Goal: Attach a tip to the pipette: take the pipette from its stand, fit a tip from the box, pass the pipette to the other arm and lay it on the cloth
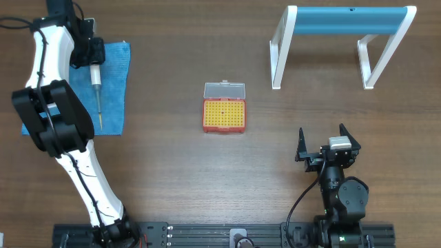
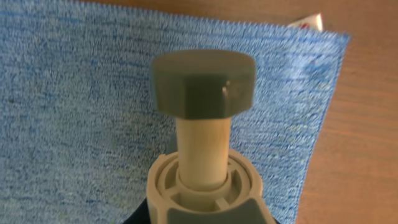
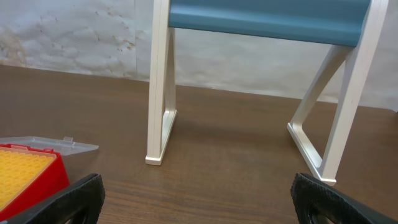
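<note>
We look down on a brown wood-grain bench [image 1: 172,172], with a black rail [image 1: 207,233] running along its 6 o'clock edge where both arms are mounted. At about 10 o'clock lies a blue cloth [image 1: 116,69] with a coarse, looped weave, spread flat on the wood. The left claw [image 1: 89,56] hangs over the cloth's 12 o'clock half, pressed in on the pipette [image 1: 96,79]. The pipette's white body runs towards 6 o'clock and its yellow tip [image 1: 99,110] ends near the cloth's lower hem. We cannot tell whether the pipette touches the fabric. In the left wrist view the grey plunger button [image 2: 204,74] stands on its cream shaft above the cloth. Near the bench's centre sits the red tip box [image 1: 224,116], full of yellow tips, with its clear lid [image 1: 224,89] folded back towards 12 o'clock. At 1 o'clock stands the stand [image 1: 344,21], a blue bar on white legs. The right claw [image 1: 322,136] waits at 5 o'clock, spread wide and holding nothing, well apart from the box. Behind the stand, the right wrist view shows a pale, mottled wall [image 3: 74,37] meeting the bench.
</note>
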### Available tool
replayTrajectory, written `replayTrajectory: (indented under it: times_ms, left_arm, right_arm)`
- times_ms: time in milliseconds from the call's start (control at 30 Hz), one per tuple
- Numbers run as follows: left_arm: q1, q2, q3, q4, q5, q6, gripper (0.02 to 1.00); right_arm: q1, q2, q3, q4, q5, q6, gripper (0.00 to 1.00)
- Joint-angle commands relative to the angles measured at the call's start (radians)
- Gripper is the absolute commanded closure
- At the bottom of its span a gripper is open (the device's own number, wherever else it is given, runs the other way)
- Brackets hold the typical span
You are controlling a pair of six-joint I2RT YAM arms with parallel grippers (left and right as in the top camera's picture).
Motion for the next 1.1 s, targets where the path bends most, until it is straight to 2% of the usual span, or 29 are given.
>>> replayTrajectory:
  times_ms: [33, 833, 967, 1100]
  left_arm:
    - [-0.002, 0.012, 0.021, 0.006, 0.035, -0.029, 0.991]
    - [0.0, 0.085, 0.022, -0.07, 0.031, -0.085, 0.991]
    - [0.0, 0.085, 0.022, -0.068, 0.031, -0.085, 0.958]
    - [0.0, 0.085, 0.021, -0.068, 0.031, -0.084, 0.869]
  right_arm:
    - [0.005, -0.005, -0.002, -0.006, 0.006, 0.015, 0.027]
    - [0.005, -0.005, -0.002, -0.007, 0.006, 0.015, 0.027]
    - [0.005, -0.005, -0.002, -0.006, 0.006, 0.015, 0.029]
    - [0.005, -0.005, -0.002, -0.006, 0.006, 0.015, 0.027]
